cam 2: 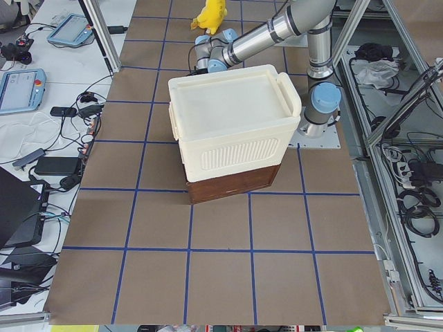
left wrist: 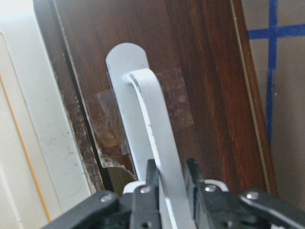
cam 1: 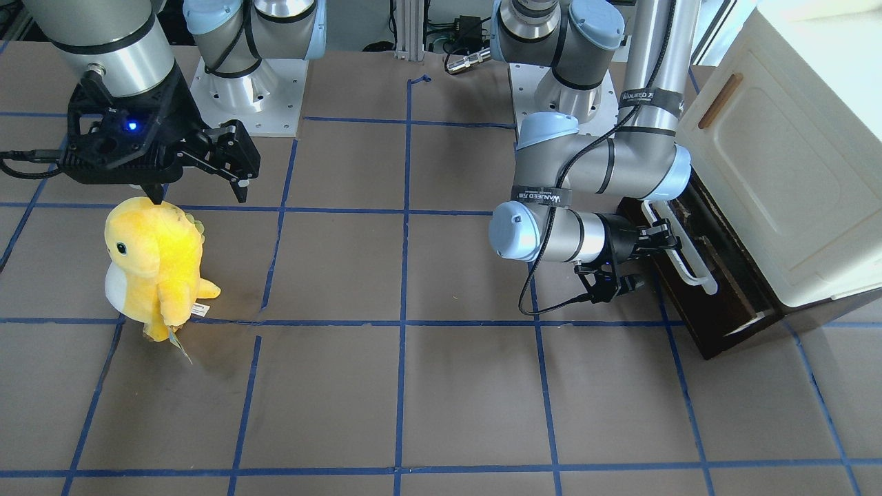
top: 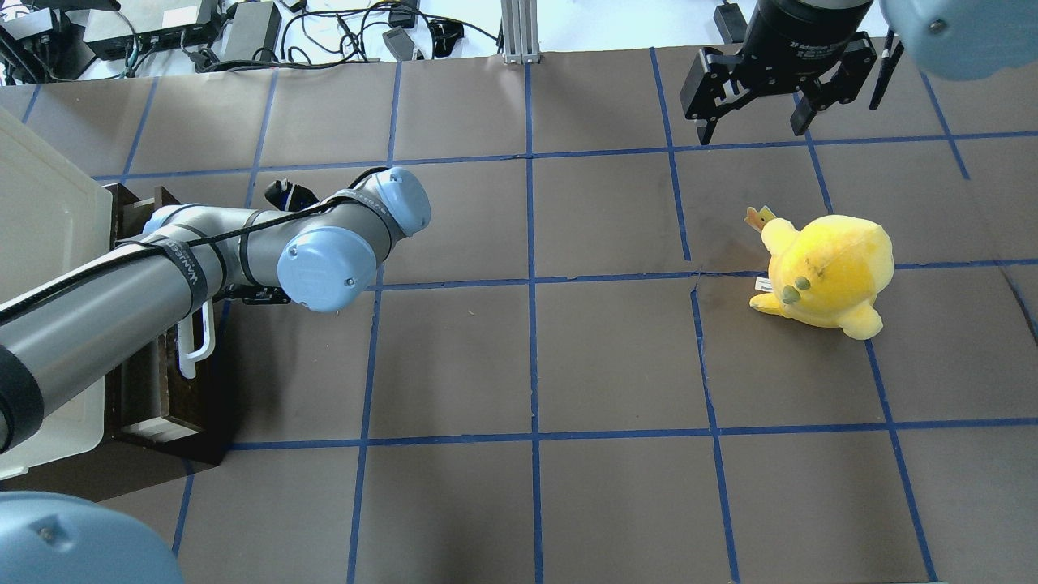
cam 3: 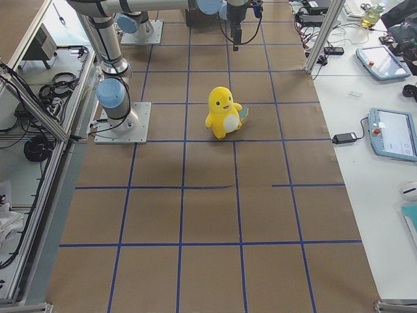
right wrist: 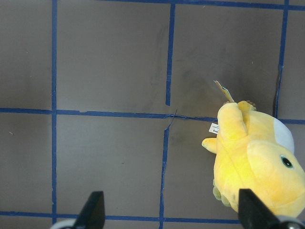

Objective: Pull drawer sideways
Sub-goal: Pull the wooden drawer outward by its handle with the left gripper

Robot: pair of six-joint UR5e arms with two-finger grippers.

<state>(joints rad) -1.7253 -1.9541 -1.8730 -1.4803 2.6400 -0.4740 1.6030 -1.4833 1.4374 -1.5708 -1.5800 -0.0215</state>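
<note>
Both jaws of left gripper (left wrist: 170,174) pinch drawer (cam 1: 697,311) handle (left wrist: 151,121), wrist horizontal; right gripper (top: 752,132) spread wide, empty, aloft.

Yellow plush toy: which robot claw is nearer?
Right. The right gripper hangs above the yellow plush toy, slightly aside; the left gripper holds the dark wooden drawer's white bar handle.

Light: bright, even, overhead. Shadows: soft and faint on the desk (cam 1: 468,393), darkest beside the drawer. Glare: cabinet (cam 1: 792,172) top washed out white in front-facing view; its panel overexposed in left wrist view. Focus: handle (left wrist: 152,138) and wood slightly blurred at close range; exterior views sharp.
</note>
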